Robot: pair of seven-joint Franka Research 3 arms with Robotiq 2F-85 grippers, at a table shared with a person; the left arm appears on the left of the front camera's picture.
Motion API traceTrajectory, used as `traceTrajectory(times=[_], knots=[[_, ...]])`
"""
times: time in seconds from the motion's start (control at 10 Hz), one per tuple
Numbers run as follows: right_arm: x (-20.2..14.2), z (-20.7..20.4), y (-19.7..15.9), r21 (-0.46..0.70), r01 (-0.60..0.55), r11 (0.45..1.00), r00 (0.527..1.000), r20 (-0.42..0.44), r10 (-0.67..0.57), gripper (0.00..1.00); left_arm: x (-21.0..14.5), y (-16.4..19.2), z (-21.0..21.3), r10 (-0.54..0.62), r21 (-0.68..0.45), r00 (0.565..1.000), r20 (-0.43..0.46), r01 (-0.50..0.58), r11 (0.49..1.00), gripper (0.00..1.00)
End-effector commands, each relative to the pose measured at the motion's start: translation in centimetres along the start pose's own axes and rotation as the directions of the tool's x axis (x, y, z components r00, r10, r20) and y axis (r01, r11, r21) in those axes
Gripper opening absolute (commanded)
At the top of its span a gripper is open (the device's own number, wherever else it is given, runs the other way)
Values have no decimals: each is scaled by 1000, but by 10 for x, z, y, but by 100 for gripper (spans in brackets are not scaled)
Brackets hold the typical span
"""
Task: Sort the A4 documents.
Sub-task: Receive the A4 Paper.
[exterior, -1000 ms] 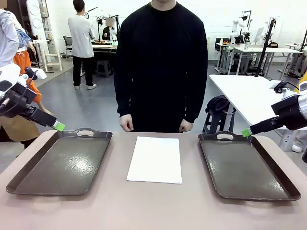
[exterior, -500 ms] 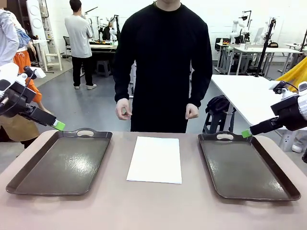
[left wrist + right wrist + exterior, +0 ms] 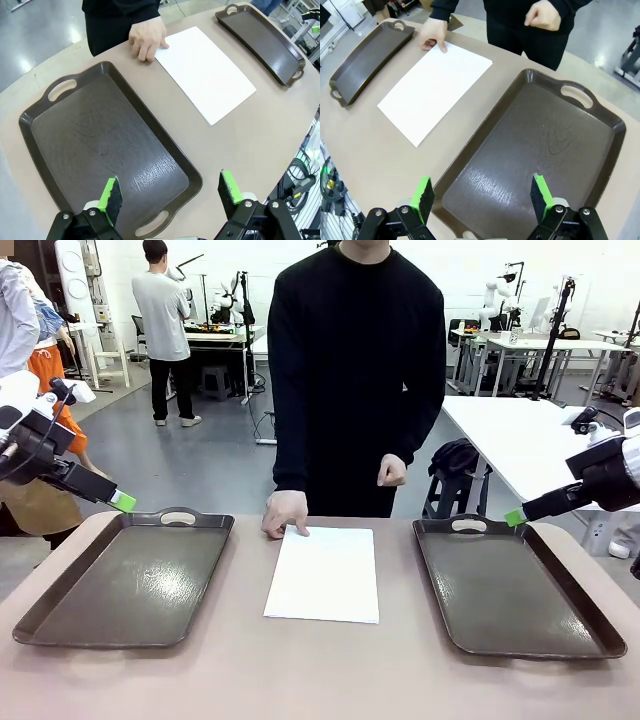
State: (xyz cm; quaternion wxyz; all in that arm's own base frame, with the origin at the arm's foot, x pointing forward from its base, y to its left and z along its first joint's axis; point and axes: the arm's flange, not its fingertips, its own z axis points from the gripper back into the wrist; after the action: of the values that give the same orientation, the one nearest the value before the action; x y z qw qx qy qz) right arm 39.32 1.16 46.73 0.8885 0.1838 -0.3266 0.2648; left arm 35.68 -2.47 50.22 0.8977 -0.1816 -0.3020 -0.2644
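Grey floor [image 3: 205, 462] — white tables [image 3: 512, 445] behind

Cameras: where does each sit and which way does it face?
Front: on the robot's side, facing across the table at the person; left claw and right claw at the sides.
Left wrist: above the left tray, looking down; left claw open at bottom.
Right wrist: above the right tray, looking down; right claw open at bottom.
Shared: both wrist views catch the paper and the person's hand.

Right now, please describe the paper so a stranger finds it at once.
On the tan table, look between the two dark brown trays. There lies the white sheet, the only pale, rimless thing, a person's hand at its far corner.
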Motion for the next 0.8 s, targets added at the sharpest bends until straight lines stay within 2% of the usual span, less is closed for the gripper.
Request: traceTrajectory(times=[0.0,0.7], knots=[[-1,-3,-1,16,9,1000,1000,3,-9,100,0,1,0,1,-4,1000,4,-1,1000,100],[-1,-3,-1,16,9,1000,1000,3,-9,100,0,1,0,1,-4,1000,4,-1,1000,100]])
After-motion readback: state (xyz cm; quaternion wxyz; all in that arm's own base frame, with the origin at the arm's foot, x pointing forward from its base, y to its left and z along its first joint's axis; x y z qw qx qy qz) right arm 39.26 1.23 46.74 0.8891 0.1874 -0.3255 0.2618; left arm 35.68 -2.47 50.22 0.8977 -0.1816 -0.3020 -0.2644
